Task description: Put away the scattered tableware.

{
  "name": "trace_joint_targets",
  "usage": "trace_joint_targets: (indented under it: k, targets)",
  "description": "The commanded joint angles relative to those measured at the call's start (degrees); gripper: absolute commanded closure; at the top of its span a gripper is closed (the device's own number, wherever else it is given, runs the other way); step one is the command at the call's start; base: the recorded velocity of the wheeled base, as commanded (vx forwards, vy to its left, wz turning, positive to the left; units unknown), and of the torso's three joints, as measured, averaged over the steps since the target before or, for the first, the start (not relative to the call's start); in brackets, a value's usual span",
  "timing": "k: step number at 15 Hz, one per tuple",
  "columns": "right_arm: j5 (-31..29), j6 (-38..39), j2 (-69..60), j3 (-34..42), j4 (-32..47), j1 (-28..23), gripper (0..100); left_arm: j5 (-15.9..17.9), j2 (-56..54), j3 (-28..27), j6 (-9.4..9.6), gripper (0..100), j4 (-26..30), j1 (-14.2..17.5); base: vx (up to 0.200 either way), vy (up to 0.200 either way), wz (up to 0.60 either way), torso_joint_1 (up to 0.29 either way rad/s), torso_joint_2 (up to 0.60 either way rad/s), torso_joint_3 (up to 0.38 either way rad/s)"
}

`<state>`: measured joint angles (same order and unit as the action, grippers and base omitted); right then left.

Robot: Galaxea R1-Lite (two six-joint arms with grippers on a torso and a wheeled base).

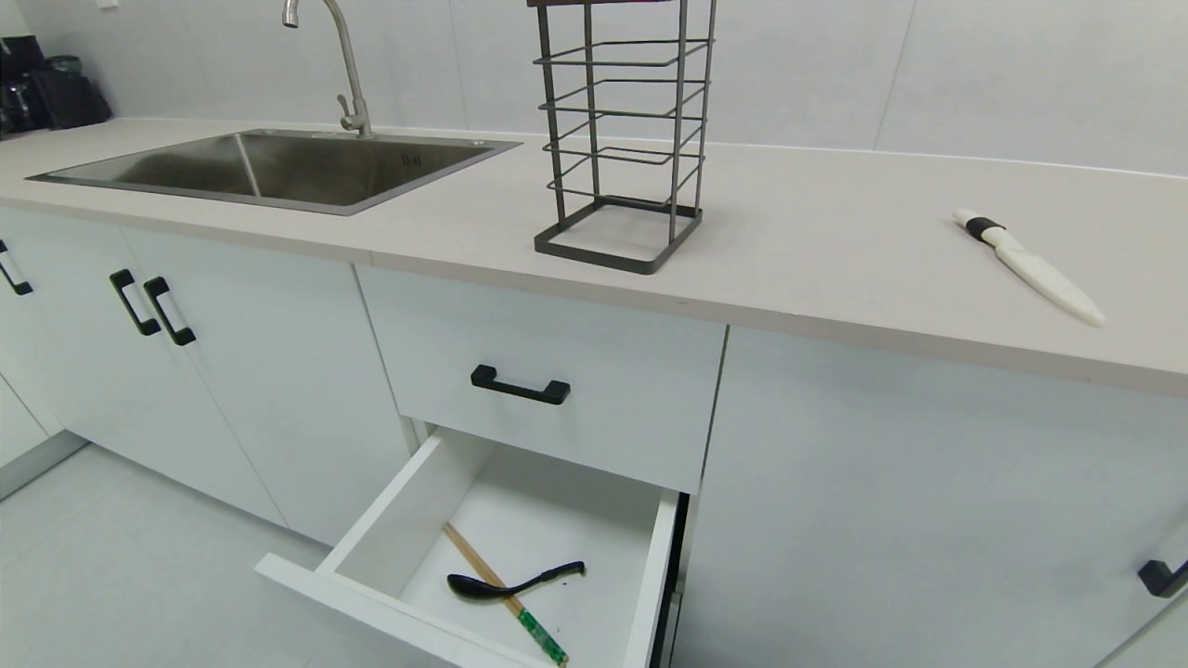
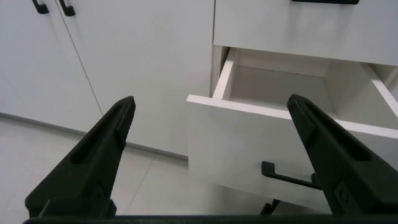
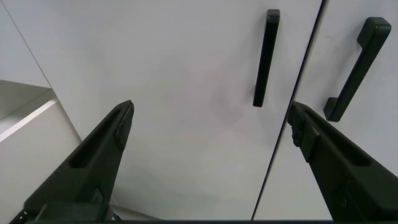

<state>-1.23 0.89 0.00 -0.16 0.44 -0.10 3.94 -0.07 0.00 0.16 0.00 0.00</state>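
Observation:
A white knife (image 1: 1028,266) with a black band lies on the counter at the right. The lower drawer (image 1: 364,542) stands pulled out; inside it lie a black spoon (image 1: 513,584) and a pair of wooden chopsticks (image 1: 506,595). My left gripper (image 2: 211,118) is open and faces the front of the open drawer (image 2: 249,149) from outside, with nothing between its fingers. My right gripper (image 3: 211,124) is open too, empty, close to a white cabinet door (image 3: 186,93) with black handles.
A tall black wire rack (image 1: 624,139) stands on the counter (image 1: 817,241) in the middle, a steel sink (image 1: 278,167) with a tap at the left. A shut drawer with a black handle (image 1: 520,385) sits above the open one. Cabinet doors flank both sides.

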Motion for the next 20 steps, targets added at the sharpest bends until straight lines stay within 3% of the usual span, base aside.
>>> trace_joint_targets:
  k: [1, 7, 9, 10, 11, 12, 13, 15, 16, 17, 20]
  targets:
    - [0.00, -0.01, 0.18, -0.02, 0.00, 0.01, 0, 0.02, 0.07, 0.00, -0.07, 0, 0.00, 0.00, 0.000, 0.000, 0.00, 0.000, 0.00, 0.000]
    - [0.00, 0.16, 0.18, -0.02, 0.00, 0.01, 0, 0.28, 0.07, 0.00, -0.07, 0, 0.00, 0.00, 0.000, 0.000, 0.00, 0.000, 0.00, 0.000]
    - [0.00, 0.16, 0.18, -0.02, 0.00, 0.01, 0, 0.63, 0.07, 0.00, 1.25, 0, -0.09, 0.00, 0.000, 0.000, 0.00, 0.000, 0.00, 0.000]
    - [0.00, 0.16, 0.18, -0.02, 0.00, 0.01, 0, 1.95, 0.07, -0.97, 2.48, 0, -3.34, 0.00, 0.000, 0.000, 0.00, 0.000, 0.00, 0.000]
    - [0.00, 0.25, 0.18, -0.02, 0.00, 0.01, 0, 2.57, 1.04, -7.03, 2.30, 0, -11.34, 0.26, 0.000, 0.000, 0.00, 0.000, 0.00, 0.000]
    - [0.00, 0.16, 0.18, -0.02, 0.00, 0.01, 0, 2.74, 7.19, -14.68, 3.01, 0, -13.10, 1.05, 0.000, 0.000, 0.00, 0.000, 0.00, 0.000]
    - [0.00, 0.16, 0.09, -0.02, 0.00, 0.01, 0, 3.97, 11.15, -18.02, 3.27, 0, -11.43, 0.88, 0.000, 0.000, 0.00, 0.000, 0.00, 0.000]
    - [0.00, 0.16, 0.18, -0.02, 0.00, 0.01, 0, 8.63, 18.62, -18.28, 1.78, 0, -5.71, -0.18, 0.000, 0.000, 0.00, 0.000, 0.00, 0.000]
    - [0.00, 0.16, 0.18, -0.02, 0.00, 0.01, 0, 8.98, 21.08, -18.11, 0.11, 0, -3.60, -0.18, 0.000, 0.000, 0.00, 0.000, 0.00, 0.000]
    - [0.00, 0.16, 0.18, -0.02, 0.00, 0.01, 0, 10.92, 27.58, -18.02, -3.06, 0, 0.53, -0.44, 0.000, 0.000, 0.00, 0.000, 0.00, 0.000]
    - [0.00, 0.16, 0.18, -0.02, 0.00, 0.01, 0, 13.90, 36.81, -17.31, -3.15, 0, 6.50, -0.62, 0.000, 0.000, 0.00, 0.000, 0.00, 0.000]
